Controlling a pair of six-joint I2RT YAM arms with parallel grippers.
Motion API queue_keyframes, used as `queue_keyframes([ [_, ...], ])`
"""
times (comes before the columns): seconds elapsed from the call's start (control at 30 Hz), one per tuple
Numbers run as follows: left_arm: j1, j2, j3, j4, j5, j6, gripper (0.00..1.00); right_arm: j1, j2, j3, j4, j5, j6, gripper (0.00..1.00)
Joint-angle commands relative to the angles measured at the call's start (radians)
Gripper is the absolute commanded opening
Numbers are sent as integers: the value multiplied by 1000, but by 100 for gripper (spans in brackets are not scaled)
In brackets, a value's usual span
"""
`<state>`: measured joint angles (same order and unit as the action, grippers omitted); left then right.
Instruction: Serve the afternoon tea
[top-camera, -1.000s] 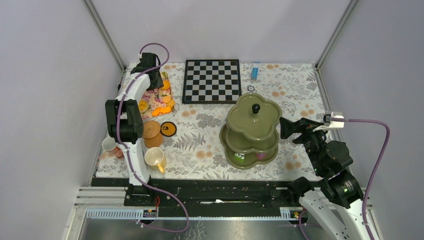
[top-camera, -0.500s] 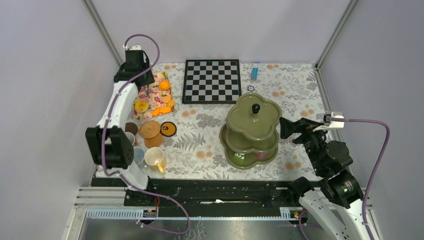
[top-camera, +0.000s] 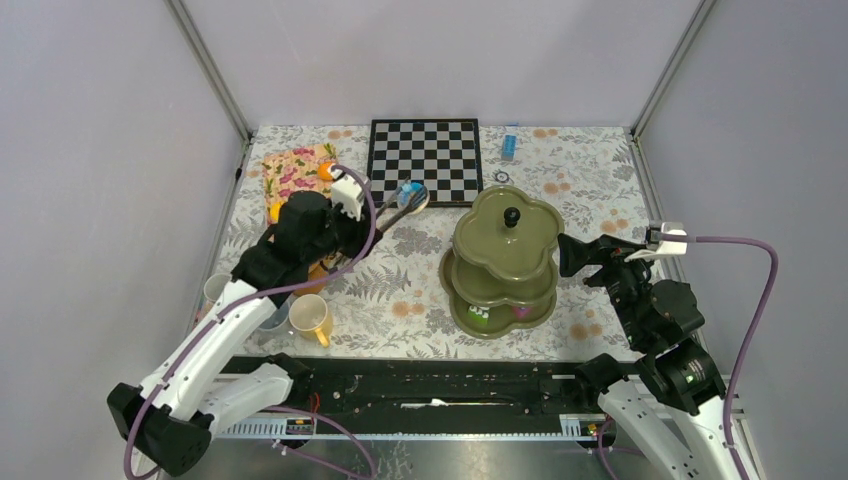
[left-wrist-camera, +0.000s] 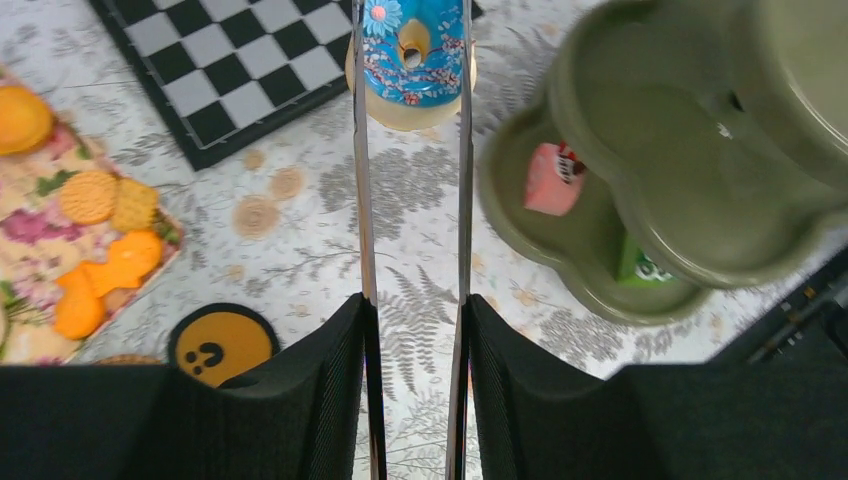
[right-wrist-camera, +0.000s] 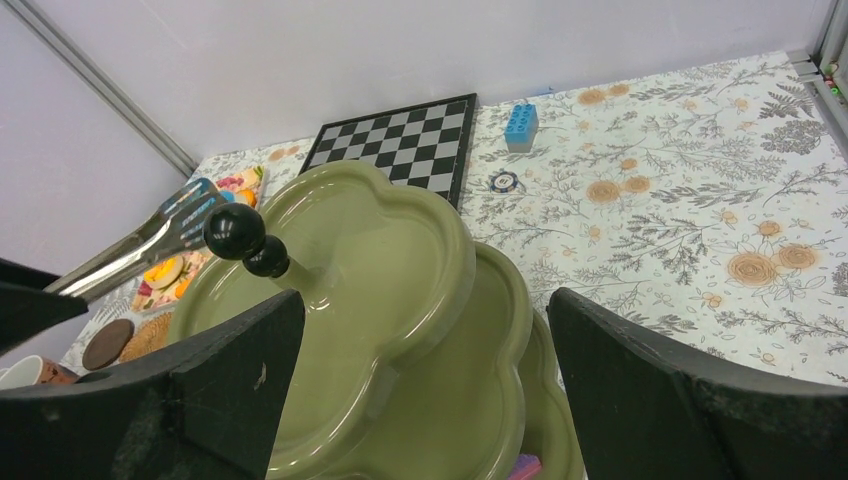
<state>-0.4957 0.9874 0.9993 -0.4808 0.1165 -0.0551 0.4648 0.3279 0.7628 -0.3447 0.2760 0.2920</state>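
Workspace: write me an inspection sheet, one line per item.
Surface: floral tablecloth, lying flat.
Job's things: olive three-tier stand upright, with a pink sweet and a green sweet on its bottom tier. The yellow mug and white mug are near left. Biscuits lie on the floral tray.
Clutter: chessboard; blue brick.
Hands: left hand shut on metal tongs, which grip a blue-flowered sweet. Right hand open beside the stand.
Cables: left purple cable; right purple cable.
Surroundings: grey walls; metal rails; black front ledge with a thin white stick.
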Motion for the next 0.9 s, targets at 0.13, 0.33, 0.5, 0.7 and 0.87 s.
queue_keyframes([
  [0.13, -130, -32, -82, 180, 134, -16, 37, 5, 16, -9, 63, -9, 18, 98],
  [0.33, -255, 43, -76, 251, 77, 2, 35, 5, 10, -11, 63, -3, 24, 98],
  [0.5, -289, 91, -81, 288, 87, 4, 35, 5, 8, -4, 57, -1, 21, 98],
  [0.7, -333, 132, -90, 320, 89, -1, 35, 5, 8, -6, 54, 2, 22, 98],
  [0.87, -341, 161, -90, 335, 81, -9, 40, 4, 17, -4, 56, -1, 24, 98],
])
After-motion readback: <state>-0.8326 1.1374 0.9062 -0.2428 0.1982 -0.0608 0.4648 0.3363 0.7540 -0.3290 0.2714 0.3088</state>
